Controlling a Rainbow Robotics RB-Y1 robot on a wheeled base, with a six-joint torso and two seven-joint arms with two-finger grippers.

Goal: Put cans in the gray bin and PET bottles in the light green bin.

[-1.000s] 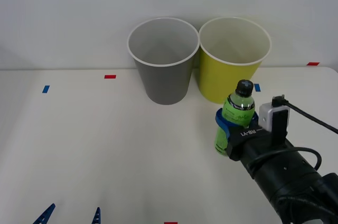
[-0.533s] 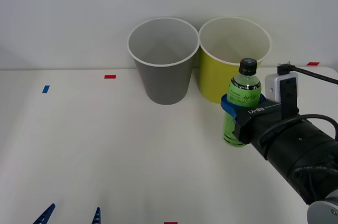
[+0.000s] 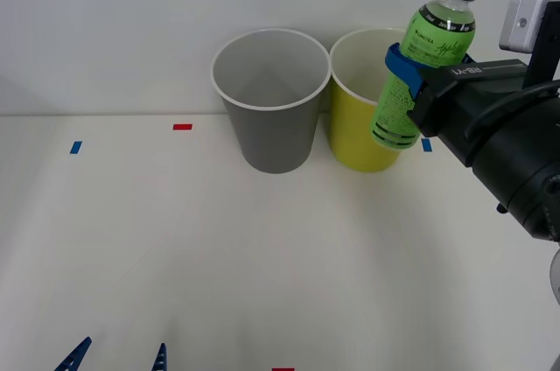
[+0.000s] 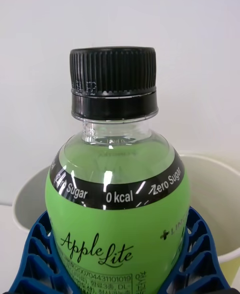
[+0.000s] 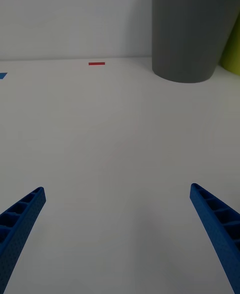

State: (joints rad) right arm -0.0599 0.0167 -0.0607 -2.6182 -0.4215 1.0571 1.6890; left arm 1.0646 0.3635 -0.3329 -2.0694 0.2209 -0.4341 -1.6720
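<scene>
Beside the round gray plastic bin (image 3: pixel 270 100) with its white rim stands the round yellow-green plastic bin (image 3: pixel 354 139), white-rimmed too, and by it the small bright green plastic bottle (image 3: pixel 424 56), black-capped with a black band of white print, sits between ribbed blue jaws over a white counter (image 3: pixel 219 248) with red and blue tape marks.

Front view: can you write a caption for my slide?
Right gripper holds the tilted green bottle lifted beside the light green bin; the gray bin waits alongside.
</scene>
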